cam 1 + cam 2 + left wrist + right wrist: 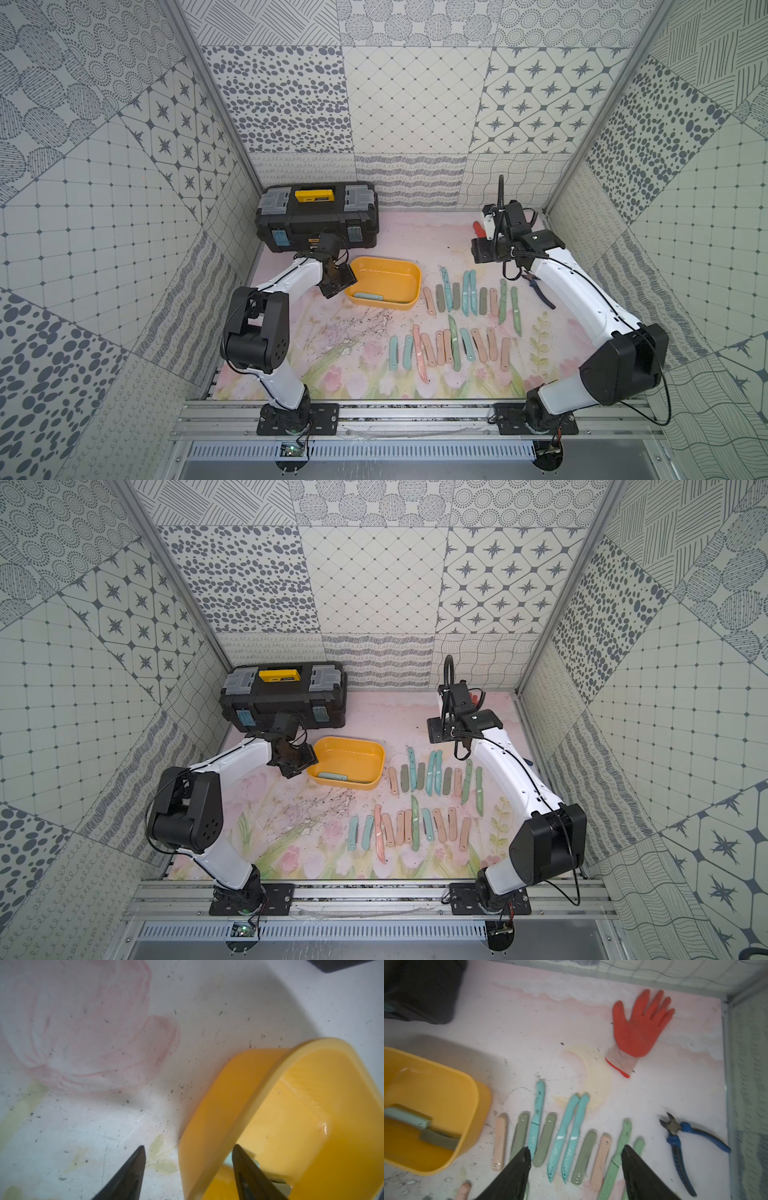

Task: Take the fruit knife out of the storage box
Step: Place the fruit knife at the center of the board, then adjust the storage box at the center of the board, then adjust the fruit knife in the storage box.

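The job stood at its last 2 picks: 2 fruit knives (369, 296) lay in the storage box (390, 306), flat on the floor against the wall nearest the arms, a teal one end to end with a grey-green one. The other knives (467, 293) were already laid out in 2 rows on the worktop (415, 237) just beside the box.

The left pincer (189, 1147) had its jaws apart and straddled the box's wall at a near corner, 1 finger outside and 1 inside, gripping nothing I could see. The inner finger sat close to the teal knife's end. The right pincer (576, 1148) hung above the farther row with jaws apart and nothing between them.

To my mind the next move was a reach into the box for one of those knives. It lay low and tight to the wall, so a finger would need to slip between handle and plastic without shoving the light box along; the left pincer looked placed to steady it.

As for writing, the black toolbox (316, 220) carried a dark label on its yellow handle and an orange sticker on its front, both too small to read. The red glove (639, 1028) and blue pliers (685, 1140) showed no lettering.
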{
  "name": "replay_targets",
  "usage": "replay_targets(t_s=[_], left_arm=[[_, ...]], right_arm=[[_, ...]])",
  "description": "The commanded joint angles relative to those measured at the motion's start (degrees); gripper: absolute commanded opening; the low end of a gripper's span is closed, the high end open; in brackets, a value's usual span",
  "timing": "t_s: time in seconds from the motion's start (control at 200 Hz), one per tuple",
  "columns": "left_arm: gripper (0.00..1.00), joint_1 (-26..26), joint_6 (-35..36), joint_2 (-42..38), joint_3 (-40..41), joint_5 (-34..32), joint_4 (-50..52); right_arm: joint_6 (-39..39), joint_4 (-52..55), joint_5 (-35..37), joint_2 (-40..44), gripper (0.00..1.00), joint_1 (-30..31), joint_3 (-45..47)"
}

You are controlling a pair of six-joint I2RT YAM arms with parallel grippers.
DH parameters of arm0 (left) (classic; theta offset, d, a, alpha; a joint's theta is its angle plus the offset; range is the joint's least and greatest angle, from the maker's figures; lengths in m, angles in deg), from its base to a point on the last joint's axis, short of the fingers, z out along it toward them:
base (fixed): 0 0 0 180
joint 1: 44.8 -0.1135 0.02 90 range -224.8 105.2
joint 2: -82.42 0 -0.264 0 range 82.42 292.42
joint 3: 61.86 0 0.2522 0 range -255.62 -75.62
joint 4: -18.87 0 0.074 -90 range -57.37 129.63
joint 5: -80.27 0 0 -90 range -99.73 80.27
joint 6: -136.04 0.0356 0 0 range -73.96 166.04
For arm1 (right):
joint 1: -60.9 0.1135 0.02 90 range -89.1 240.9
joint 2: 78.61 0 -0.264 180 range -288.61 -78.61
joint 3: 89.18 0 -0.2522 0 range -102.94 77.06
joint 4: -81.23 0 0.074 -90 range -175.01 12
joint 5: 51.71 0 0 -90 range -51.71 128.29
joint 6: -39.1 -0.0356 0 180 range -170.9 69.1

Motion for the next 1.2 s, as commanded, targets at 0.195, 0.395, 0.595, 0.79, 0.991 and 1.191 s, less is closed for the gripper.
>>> replay_targets(t_s=[0.195,0.395,0.595,0.79,0.991,1.191], left_arm=[[0.66,0.1,1.2,-0.6,-0.6,-1.2,1.3],[0.63,1.1,0.3,0.4,-0.8,-3.0,3.0],[0.59,1.3,0.0,1.5,-0.3,-3.9,3.5],[0.49,1.3,0.6,4.6,-1.5,-3.3,3.0],[0.45,1.3,0.3,4.7,-1.7,-2.9,1.9],[0.33,1.3,0.5,3.9,-1.2,-2.5,2.1]], right_arm=[[9.8,-8.5,-15.5,-15.4,0.72,13.2,-15.0],[11.6,1.7,-17.7,-32.1,0.71,19.7,-29.5],[8.7,12.4,-10.7,-43.7,0.71,21.5,-41.6],[8.4,12.6,-9.7,-43.5,0.72,21.5,-40.7],[8.6,13.2,-10.1,-43.8,0.72,21.5,-39.5],[8.4,14.8,-13.9,-45.8,0.71,21.5,-39.8]])
